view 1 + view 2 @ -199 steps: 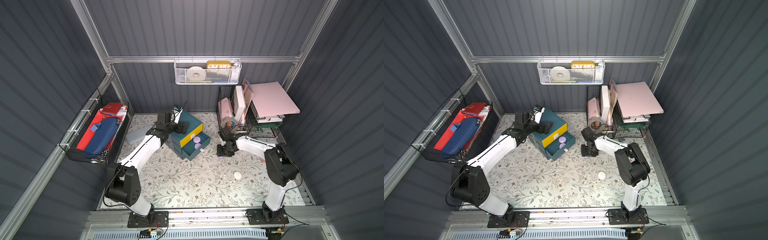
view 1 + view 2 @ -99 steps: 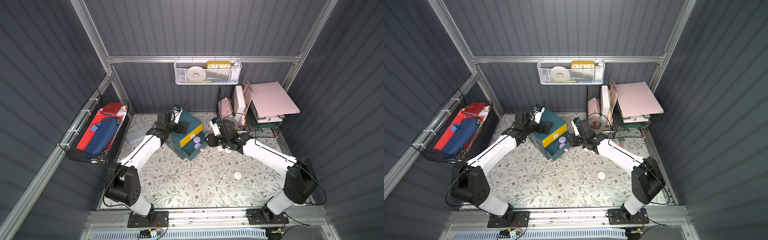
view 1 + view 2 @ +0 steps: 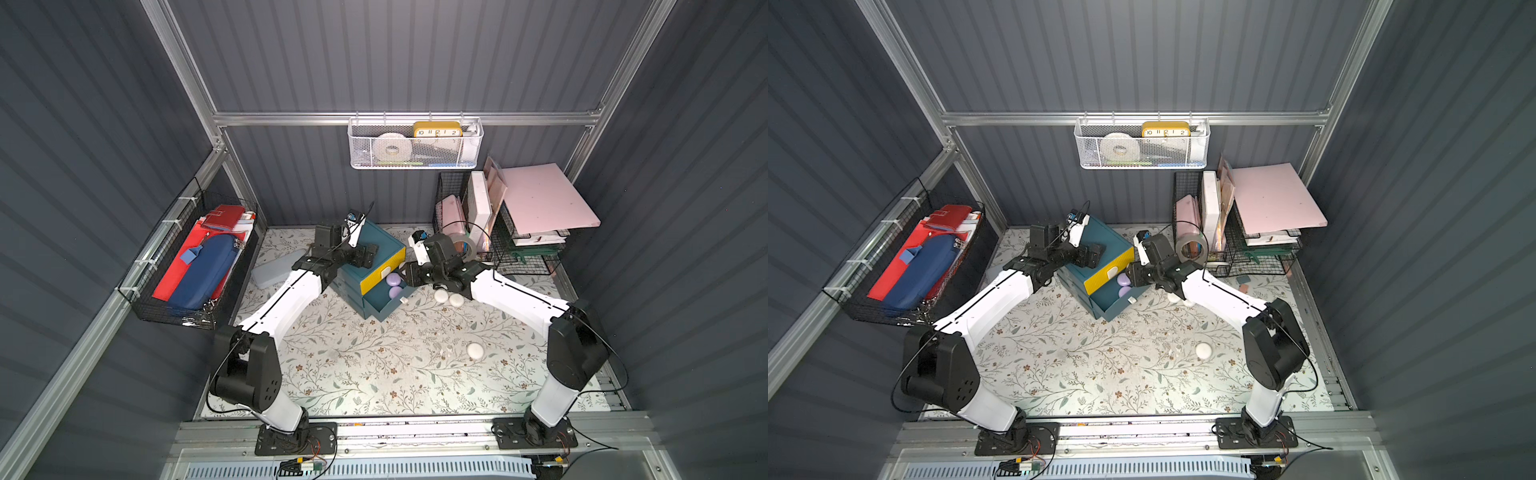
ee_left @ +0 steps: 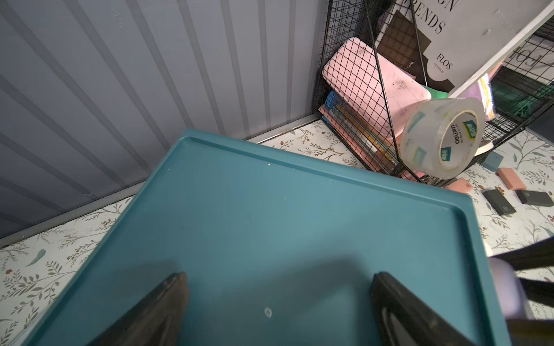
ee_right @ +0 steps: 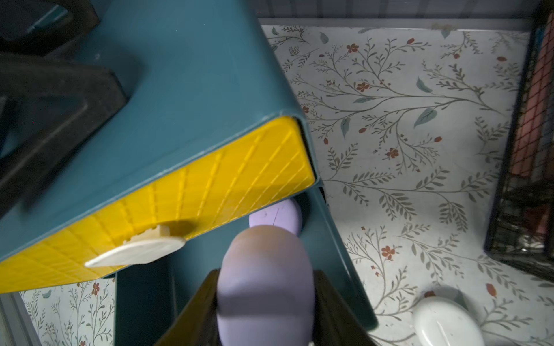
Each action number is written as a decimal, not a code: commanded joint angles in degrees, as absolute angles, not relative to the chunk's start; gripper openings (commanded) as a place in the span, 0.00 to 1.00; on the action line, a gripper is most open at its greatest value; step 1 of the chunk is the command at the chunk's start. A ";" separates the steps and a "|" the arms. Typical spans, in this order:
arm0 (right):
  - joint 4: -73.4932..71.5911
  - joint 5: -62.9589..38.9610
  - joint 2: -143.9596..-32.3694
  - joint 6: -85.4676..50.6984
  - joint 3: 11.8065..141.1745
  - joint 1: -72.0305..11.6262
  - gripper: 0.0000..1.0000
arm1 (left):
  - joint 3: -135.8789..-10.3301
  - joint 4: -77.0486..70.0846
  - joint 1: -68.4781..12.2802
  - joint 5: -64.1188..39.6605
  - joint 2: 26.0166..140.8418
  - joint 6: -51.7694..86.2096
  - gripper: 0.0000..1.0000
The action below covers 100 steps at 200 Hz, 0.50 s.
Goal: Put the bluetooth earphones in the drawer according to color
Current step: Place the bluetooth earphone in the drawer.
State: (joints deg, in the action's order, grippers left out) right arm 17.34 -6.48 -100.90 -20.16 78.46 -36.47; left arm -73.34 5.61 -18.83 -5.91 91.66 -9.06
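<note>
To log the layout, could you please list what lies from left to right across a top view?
Blue pouch → pale grey-blue case → teal drawer cabinet → two white earphone cases → lone white earphone case → pink board.

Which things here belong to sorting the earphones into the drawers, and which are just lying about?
Job: teal drawer cabinet; lilac case gripped by the right tool; two lilac cases in the open drawer; three white cases on the mat.
Lying about: tape roll; grey-blue oblong case; pink chips; black chips; wire rack; wall basket.
</note>
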 commanded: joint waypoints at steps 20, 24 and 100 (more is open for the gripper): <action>16.52 -7.47 -102.08 -21.35 80.65 -36.86 0.00 | -71.40 16.17 -19.69 -5.37 94.22 -9.76 0.99; 16.46 -7.43 -102.13 -21.43 80.68 -36.87 0.00 | -71.41 16.12 -19.69 -5.43 94.22 -9.78 0.99; 15.76 -8.35 -102.65 -22.22 79.99 -36.92 0.53 | -71.40 16.17 -19.69 -5.35 94.49 -9.81 0.99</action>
